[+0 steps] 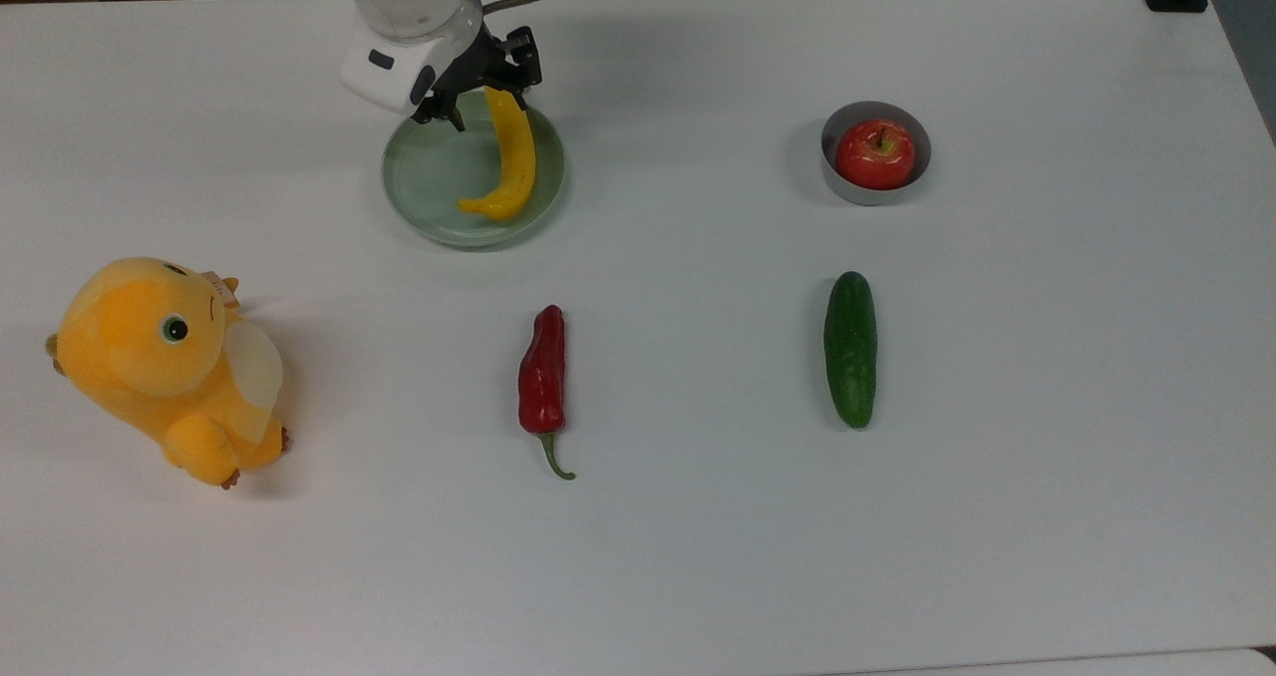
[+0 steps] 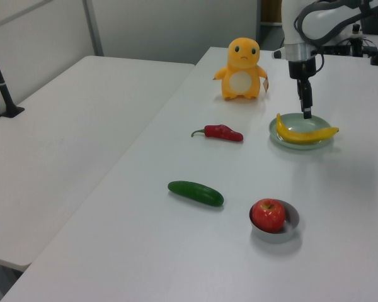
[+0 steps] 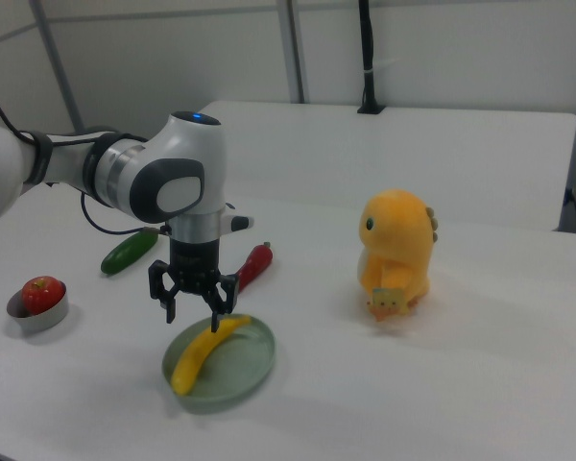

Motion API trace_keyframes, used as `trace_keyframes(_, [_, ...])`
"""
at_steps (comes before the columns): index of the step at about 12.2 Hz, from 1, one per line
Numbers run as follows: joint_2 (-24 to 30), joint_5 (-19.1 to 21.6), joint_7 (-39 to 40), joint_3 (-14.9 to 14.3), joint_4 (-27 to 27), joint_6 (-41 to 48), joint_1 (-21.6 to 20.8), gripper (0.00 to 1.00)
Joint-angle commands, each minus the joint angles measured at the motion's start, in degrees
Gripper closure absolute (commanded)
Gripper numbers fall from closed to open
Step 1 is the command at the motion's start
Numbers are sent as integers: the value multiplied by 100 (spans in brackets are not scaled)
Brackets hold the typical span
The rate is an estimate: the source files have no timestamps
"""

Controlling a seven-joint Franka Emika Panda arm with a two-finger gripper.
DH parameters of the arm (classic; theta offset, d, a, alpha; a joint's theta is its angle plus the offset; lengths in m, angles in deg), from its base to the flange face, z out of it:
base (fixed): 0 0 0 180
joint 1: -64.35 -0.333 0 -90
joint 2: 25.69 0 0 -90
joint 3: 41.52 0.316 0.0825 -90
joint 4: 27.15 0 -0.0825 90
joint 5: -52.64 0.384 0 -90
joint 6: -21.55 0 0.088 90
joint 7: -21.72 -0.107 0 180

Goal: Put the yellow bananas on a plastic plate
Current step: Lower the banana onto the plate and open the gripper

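Panda arm [image 3: 163, 182]: glossy white rounded shells, dark grey bands at the joints, small blue light on top of the wrist housing. Thin black cable runs along the forearm. White hand block carries a dark oval marking; gripper [image 3: 192, 305] is all black, two slim black fingers [image 3: 216, 309] on bracketed mounts.

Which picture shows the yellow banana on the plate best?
The top view: the banana curves across the green plate, only its upper end partly hidden by the gripper. The left view shows it side-on along the plate's front edge. In the right view the open hand hangs just above its far end.
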Motion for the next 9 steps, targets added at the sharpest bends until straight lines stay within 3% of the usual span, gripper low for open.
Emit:
trace_keyframes(1, [222,128,41,-51,62,129,-2,0])
trace_keyframes(6, [529,356,-556,-42,-597,755,-10,0])
trace_keyframes(9, [574,374,-1794,-7,-1482,921,-54,0])
